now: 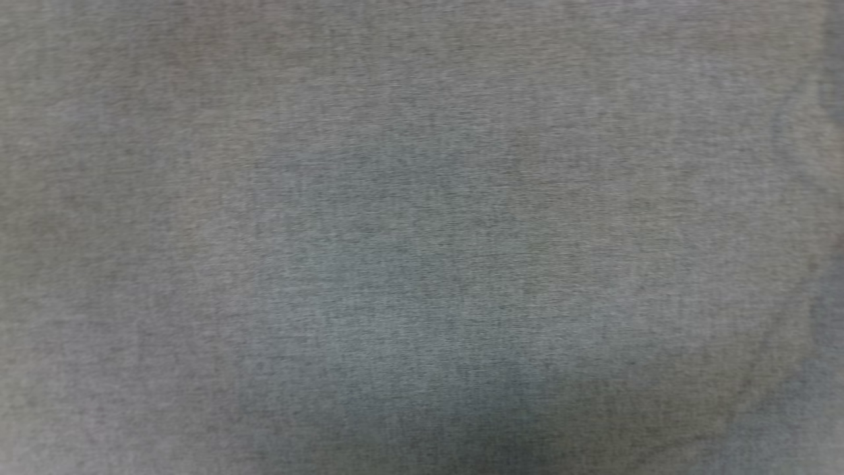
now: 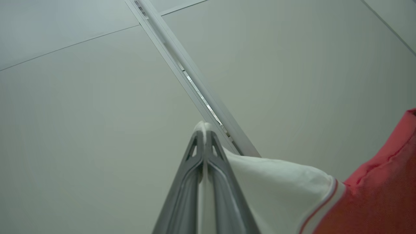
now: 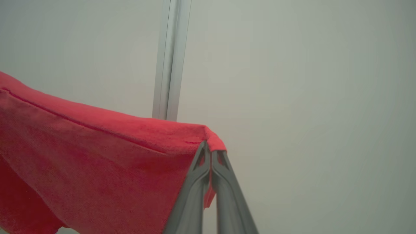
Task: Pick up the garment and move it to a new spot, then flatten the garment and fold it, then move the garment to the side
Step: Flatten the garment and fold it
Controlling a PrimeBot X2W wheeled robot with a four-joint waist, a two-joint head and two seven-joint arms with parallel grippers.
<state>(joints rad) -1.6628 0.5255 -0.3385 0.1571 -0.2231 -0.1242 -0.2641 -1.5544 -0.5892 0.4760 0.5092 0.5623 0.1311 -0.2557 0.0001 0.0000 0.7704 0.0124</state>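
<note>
The garment is red with a white part edged in thin stripes. In the left wrist view my left gripper (image 2: pixel 204 128) is shut on a white corner of the garment (image 2: pixel 279 185), which spreads to the lower right and turns red. In the right wrist view my right gripper (image 3: pixel 211 148) is shut on a red corner of the garment (image 3: pixel 97 156), and the cloth stretches away to the left. Both grippers are raised, with pale panels behind them. In the head view a grey, blurred woven fabric (image 1: pixel 422 237) hangs right before the camera.
A pale metal rail (image 2: pixel 195 78) runs diagonally across the light panels behind my left gripper. The same kind of rail (image 3: pixel 170 58) stands upright behind the red cloth in the right wrist view.
</note>
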